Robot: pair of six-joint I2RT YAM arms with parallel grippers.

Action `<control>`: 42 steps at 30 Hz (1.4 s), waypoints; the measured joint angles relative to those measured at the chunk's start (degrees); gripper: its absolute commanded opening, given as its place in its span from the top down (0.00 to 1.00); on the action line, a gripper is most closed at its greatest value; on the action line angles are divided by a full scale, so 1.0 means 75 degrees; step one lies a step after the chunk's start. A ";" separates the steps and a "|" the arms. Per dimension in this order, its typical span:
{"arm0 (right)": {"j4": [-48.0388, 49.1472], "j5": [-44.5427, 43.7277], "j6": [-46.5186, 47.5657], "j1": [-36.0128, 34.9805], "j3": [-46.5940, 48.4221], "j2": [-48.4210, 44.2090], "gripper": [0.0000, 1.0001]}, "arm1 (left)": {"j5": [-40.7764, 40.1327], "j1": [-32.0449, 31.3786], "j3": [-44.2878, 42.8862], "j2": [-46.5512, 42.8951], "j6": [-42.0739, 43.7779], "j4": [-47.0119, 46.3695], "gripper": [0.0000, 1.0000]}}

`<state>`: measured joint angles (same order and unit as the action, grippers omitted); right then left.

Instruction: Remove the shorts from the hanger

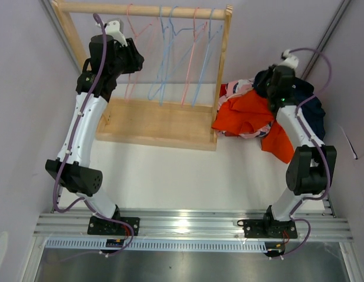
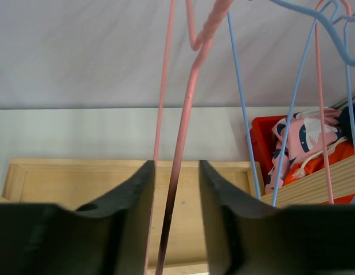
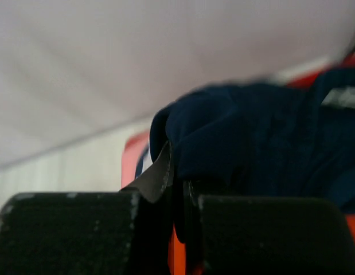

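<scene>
Wooden rack [image 1: 164, 124] holds bare hangers [image 1: 164, 76], left gripper [image 2: 176, 167] spread around a pink hanger [image 2: 186, 114], right gripper [image 3: 178, 197] pinching navy shorts [image 3: 252, 143] at the bench's [image 1: 170, 176] right edge.

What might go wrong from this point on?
The left end effector, jaws parted, straddles the thin pink wire hanger; pulling back sideways could snag it and tug it off the wooden rail. The right end effector pinches the plain navy cloth shorts at a fold; they might slip free.
</scene>
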<state>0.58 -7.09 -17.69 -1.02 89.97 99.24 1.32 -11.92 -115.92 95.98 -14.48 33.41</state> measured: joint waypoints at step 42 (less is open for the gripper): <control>-0.2640 0.1209 -0.1195 -0.1241 -0.5738 -1.0214 0.01 | 0.0289 0.0009 0.8020 -0.8816 -0.0691 -0.0434 0.01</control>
<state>-19.22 1.98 -26.65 -10.33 46.94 22.63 3.49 -11.86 -55.77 29.87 -19.66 30.15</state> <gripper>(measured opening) 0.993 0.993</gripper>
